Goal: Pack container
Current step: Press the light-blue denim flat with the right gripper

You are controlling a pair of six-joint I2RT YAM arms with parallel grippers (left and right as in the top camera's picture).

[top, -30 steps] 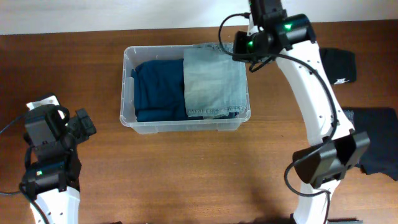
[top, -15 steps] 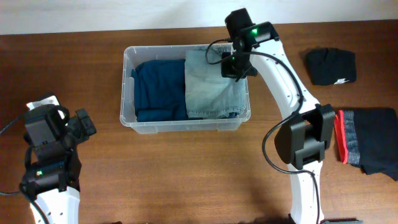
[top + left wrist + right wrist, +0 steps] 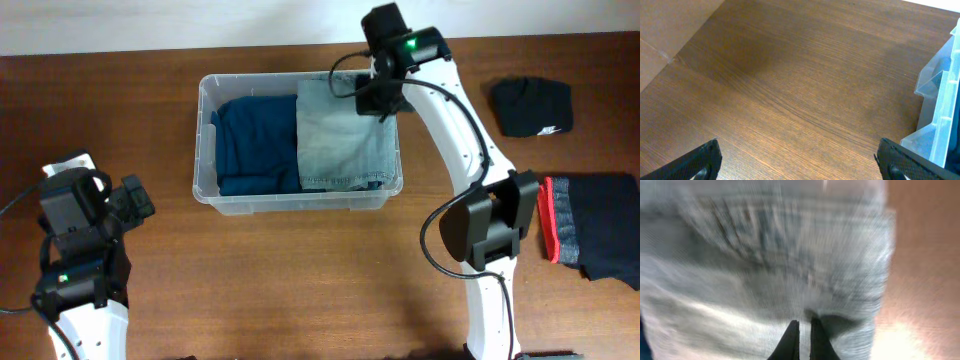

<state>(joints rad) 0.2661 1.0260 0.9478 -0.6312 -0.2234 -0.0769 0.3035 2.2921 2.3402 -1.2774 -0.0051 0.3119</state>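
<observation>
Clear, rectangular-rimmed container [image 3: 203,140] at far centre of the counter [image 3: 300,280], packed with dark blue cloth [image 3: 255,145] left and pale denim [image 3: 345,140] right; right tool [image 3: 801,337] pressed together over the denim, left tool [image 3: 800,162] spread, near left.

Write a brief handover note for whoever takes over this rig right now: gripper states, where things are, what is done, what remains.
Left gripper: open and empty, over the bare table left of the container.
Right gripper: shut, tips at the folded light denim in the container's right half. Blur hides whether it pinches cloth.
Done: the dark blue garment and the light denim lie side by side in the container.
Left: a black garment and a grey-and-red folded pile sit on the table to the right, probably next to pack.
</observation>
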